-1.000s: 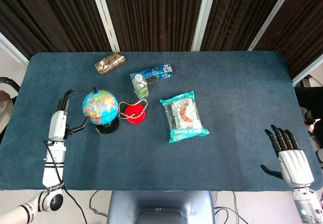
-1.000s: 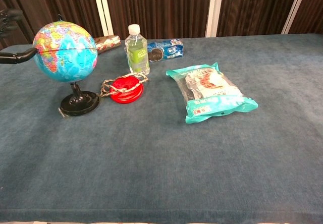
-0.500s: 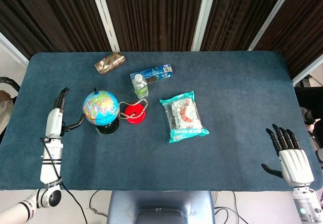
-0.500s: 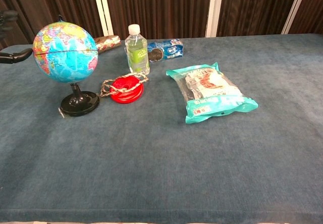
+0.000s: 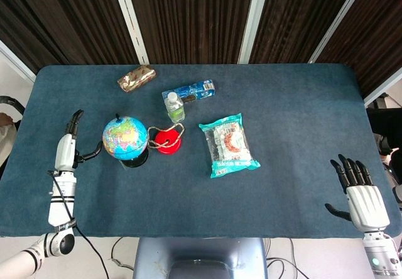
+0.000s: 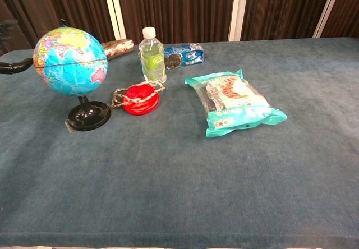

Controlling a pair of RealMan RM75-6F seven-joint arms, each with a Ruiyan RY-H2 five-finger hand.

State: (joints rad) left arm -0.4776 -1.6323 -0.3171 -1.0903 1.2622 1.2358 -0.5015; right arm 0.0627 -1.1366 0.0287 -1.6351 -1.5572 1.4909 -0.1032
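Note:
A small globe (image 5: 124, 137) on a black stand (image 6: 88, 115) sits left of centre on the blue table (image 5: 295, 109). My left hand (image 5: 68, 148) hovers just left of it, fingers spread, thumb reaching toward the globe without touching; only that thumb and blurred fingertips show in the chest view. My right hand (image 5: 360, 193) is open at the table's front right corner, holding nothing. Beside the globe lie a red disc with a rope (image 5: 167, 139), a small water bottle (image 5: 175, 107), a teal snack bag (image 5: 228, 144), a blue biscuit pack (image 5: 193, 91) and a gold-wrapped roll (image 5: 136, 78).
The objects cluster in the left and middle of the table. Dark slatted panels with white posts stand behind the far edge. A cable (image 5: 81, 241) hangs below my left arm near the front edge.
My left hand has drawn back leftward from the globe, and the globe has turned and shifted slightly on its stand. The right hand has stayed still.

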